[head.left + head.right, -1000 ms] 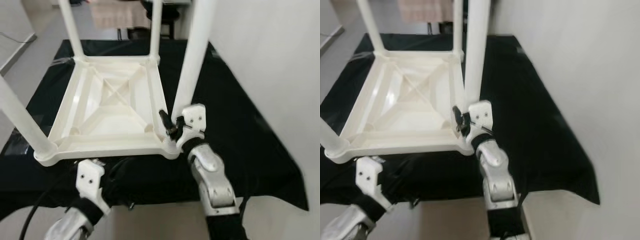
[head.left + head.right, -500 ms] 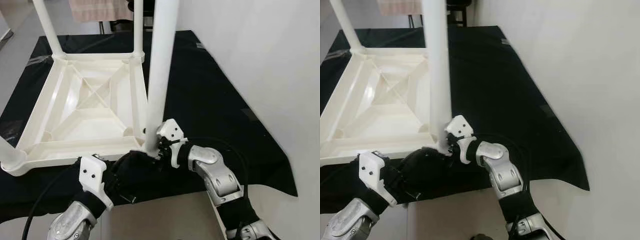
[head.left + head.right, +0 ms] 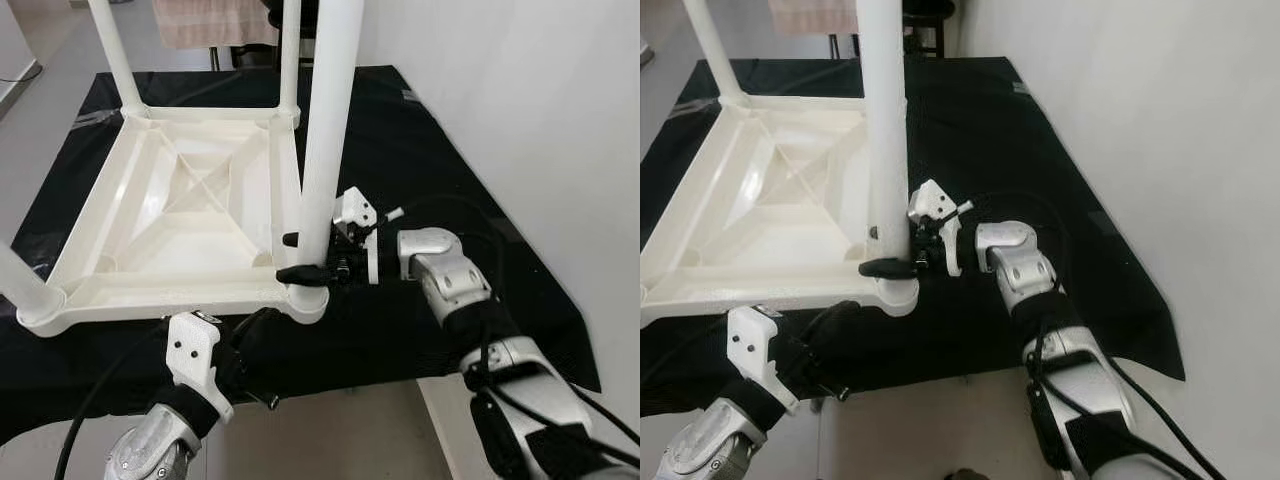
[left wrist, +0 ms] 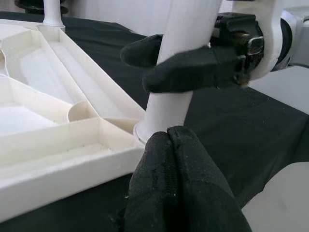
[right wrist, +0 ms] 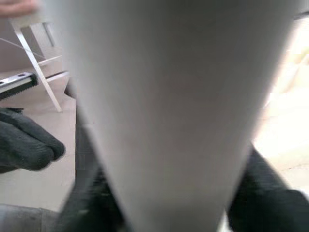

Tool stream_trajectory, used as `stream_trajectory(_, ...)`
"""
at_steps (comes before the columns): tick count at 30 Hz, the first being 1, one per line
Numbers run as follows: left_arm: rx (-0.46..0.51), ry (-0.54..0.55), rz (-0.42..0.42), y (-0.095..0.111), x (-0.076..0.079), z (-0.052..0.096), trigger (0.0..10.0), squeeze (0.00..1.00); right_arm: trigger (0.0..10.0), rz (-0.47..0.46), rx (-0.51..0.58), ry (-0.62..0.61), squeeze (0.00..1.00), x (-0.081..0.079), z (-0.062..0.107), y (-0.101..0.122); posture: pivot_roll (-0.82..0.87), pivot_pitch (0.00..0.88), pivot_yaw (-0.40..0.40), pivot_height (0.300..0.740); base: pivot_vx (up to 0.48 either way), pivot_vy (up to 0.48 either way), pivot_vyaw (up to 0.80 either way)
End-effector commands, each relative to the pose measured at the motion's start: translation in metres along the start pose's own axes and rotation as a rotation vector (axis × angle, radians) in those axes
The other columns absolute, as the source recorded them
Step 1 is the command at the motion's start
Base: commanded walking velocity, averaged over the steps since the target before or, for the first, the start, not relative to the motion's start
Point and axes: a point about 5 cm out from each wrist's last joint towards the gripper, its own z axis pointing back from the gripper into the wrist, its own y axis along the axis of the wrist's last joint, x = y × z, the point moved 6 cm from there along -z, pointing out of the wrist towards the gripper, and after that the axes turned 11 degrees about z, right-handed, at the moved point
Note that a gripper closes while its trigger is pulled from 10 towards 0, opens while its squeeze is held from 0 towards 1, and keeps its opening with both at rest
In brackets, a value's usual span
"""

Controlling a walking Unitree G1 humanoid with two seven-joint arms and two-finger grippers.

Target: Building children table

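**Upturned table on a black cloth beside a white wall**

Left eye view: the white children table [image 3: 190,225] lies upside down on a black cloth [image 3: 420,150] spread over a table top [image 3: 40,110], a white wall [image 3: 520,100] to the right. The right gripper [image 3: 300,256] clasps the near leg [image 3: 325,130] just above its socket.

Left wrist view: the left gripper [image 4: 170,145] is clenched with nothing between its fingers, its tips touching the table's near corner.

Right wrist view: the leg stands between the black fingers [image 5: 263,198].

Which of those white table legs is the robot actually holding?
The thick near leg at the upturned table's corner nearest the robot's right. The right end effector clasps its base; the other legs stand untouched.
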Motion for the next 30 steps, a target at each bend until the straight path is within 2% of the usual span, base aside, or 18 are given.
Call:
stream_trajectory(1,-0.012,0.004,0.004,-0.004,0.001,0.001,10.0,0.0,0.0,-0.011,0.022,-0.043,0.0,0.01,0.008,0.006,0.12,0.105,-0.099,0.74,0.0,0.0,0.0)
stream_trajectory(7,-0.009,0.002,0.006,-0.003,0.003,0.002,10.0,0.0,0.0,0.003,0.011,-0.129,0.0,0.008,0.025,-0.008,0.1,0.124,-0.091,0.74,0.0,0.0,0.0)
stream_trajectory(9,-0.008,0.002,0.005,-0.001,0.002,0.003,10.0,0.0,0.0,-0.014,-0.036,-0.236,0.0,0.007,0.033,-0.024,0.09,0.137,-0.089,0.74,0.0,0.0,0.0)
stream_trajectory(10,-0.008,0.002,0.005,-0.001,0.002,0.003,10.0,0.0,0.0,-0.014,-0.036,-0.236,0.0,0.007,0.033,-0.024,0.09,0.137,-0.089,0.74,0.0,0.0,0.0)
stream_trajectory(11,-0.007,0.002,0.005,0.0,0.002,0.004,10.0,0.0,0.0,-0.054,-0.084,-0.353,0.0,0.003,0.03,-0.037,0.08,0.143,-0.086,0.74,0.0,0.0,0.0)
stream_trajectory(13,-0.007,0.002,0.005,0.0,0.002,0.004,10.0,0.0,0.0,-0.054,-0.084,-0.353,0.0,0.003,0.03,-0.037,0.08,0.143,-0.086,0.74,0.0,0.0,0.0)
stream_trajectory(14,-0.007,0.002,0.004,0.001,0.001,0.005,10.0,0.0,0.0,-0.085,-0.132,-0.508,0.0,0.001,0.028,-0.046,0.08,0.146,-0.083,0.74,0.0,0.0,0.0)
stream_trajectory(17,-0.007,0.002,0.004,0.001,0.001,0.005,10.0,0.0,0.0,-0.085,-0.132,-0.508,0.0,0.001,0.028,-0.046,0.08,0.146,-0.083,0.74,0.0,0.0,0.0)
stream_trajectory(18,-0.008,0.003,0.003,0.002,-0.001,0.005,10.0,0.0,0.0,-0.136,-0.155,-0.644,0.0,-0.02,0.011,-0.054,0.06,0.159,-0.055,0.74,0.0,0.0,0.0)
stream_trajectory(19,-0.008,0.003,0.003,0.002,-0.001,0.005,10.0,0.0,0.0,-0.136,-0.155,-0.644,0.0,-0.02,0.011,-0.054,0.06,0.159,-0.055,0.74,0.0,0.0,0.0)
stream_trajectory(20,-0.01,0.005,0.001,0.002,-0.004,0.004,10.0,0.0,0.0,-0.16,-0.158,-0.698,0.0,-0.026,-0.003,-0.052,0.07,0.14,-0.052,0.74,0.0,0.0,0.0)
stream_trajectory(21,-0.01,0.005,0.001,0.002,-0.004,0.004,10.0,0.0,0.0,-0.16,-0.158,-0.698,0.0,-0.026,-0.003,-0.052,0.07,0.14,-0.052,0.74,0.0,0.0,0.0)
stream_trajectory(23,-0.011,0.009,-0.005,0.001,-0.006,0.002,10.0,0.0,0.0,-0.151,-0.164,-0.676,0.0,-0.03,-0.03,-0.05,0.09,0.129,-0.07,0.74,0.0,0.0,0.0)
stream_trajectory(28,-0.009,0.014,-0.01,0.001,-0.007,0.001,10.0,0.0,0.0,-0.142,-0.165,-0.682,0.0,-0.028,-0.035,-0.048,0.09,0.127,-0.071,0.74,0.0,0.0,0.0)
stream_trajectory(30,-0.01,0.012,-0.009,0.001,-0.006,0.0,10.0,0.0,0.0,-0.155,-0.187,-0.733,0.0,-0.027,-0.028,-0.047,0.06,0.125,-0.06,0.74,0.0,0.0,0.0)
